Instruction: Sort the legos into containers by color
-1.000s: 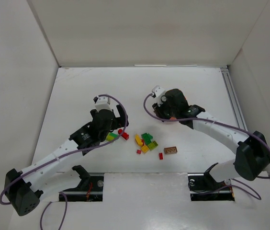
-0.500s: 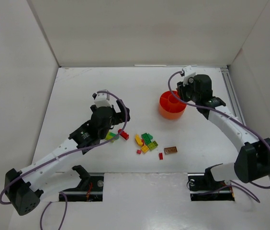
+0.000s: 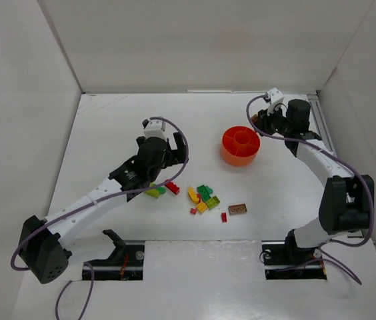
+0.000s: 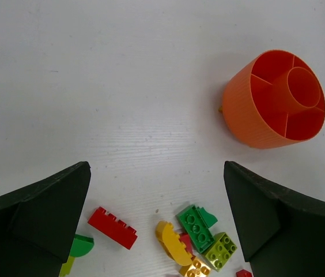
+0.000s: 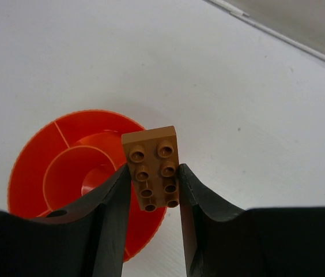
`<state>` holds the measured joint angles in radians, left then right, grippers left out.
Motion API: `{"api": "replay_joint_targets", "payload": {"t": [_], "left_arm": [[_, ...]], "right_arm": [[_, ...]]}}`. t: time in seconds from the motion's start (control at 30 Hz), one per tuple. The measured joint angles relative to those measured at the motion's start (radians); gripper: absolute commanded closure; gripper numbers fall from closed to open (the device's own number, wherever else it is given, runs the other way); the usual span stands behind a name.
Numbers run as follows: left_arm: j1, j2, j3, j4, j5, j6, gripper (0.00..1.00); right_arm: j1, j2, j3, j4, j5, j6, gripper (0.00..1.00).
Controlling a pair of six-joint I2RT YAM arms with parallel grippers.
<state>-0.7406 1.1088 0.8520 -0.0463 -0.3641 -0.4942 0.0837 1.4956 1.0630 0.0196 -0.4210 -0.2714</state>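
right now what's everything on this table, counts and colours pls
round compartmented orange plastic dish: one, orange, back right, no bricks seen inside
long red studded brick: one, red, pile's left end
small red bricks: three, red, two on pile's near side, one mid pile
yellow bricks: two, yellow, mid pile, one curved, one small
green bricks: at least two, green, mid pile and by the left finger
lime bricks: two, lime, mid pile and under the left arm
brown flat studded brick: one, brown, pile's right end
second brown brick: one, brown, in the right gripper
white table: one, white, under everything
left gripper: one, black, open near the pile's left end
right gripper: one, black, shut on the second brown brick, beside the dish
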Motion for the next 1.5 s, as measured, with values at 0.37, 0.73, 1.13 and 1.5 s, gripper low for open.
{"api": "replay_joint_targets", "payload": {"t": [0.37,0.73,1.13,1.5], "left_arm": [[0.003,0.034,0.014,0.006,0.040,0.039,0.00],[0.003,0.039,0.014,0.014,0.047,0.045,0.00],[0.003,0.039,0.014,0.020,0.051,0.045,0.00],[0.003,0.038,0.014,0.020,0.058,0.045,0.00]], "right_arm": [[-0.028,0.048,-0.037,0.037,-0.188,-0.044,0.68],[0.037,0.048,-0.037,0.058,-0.234,-0.075,0.67],[0.116,0.051,-0.037,0.063,-0.196,-0.092,0.65],[0.086,0.051,-0.037,0.063,-0.174,-0.087,0.58]]}}
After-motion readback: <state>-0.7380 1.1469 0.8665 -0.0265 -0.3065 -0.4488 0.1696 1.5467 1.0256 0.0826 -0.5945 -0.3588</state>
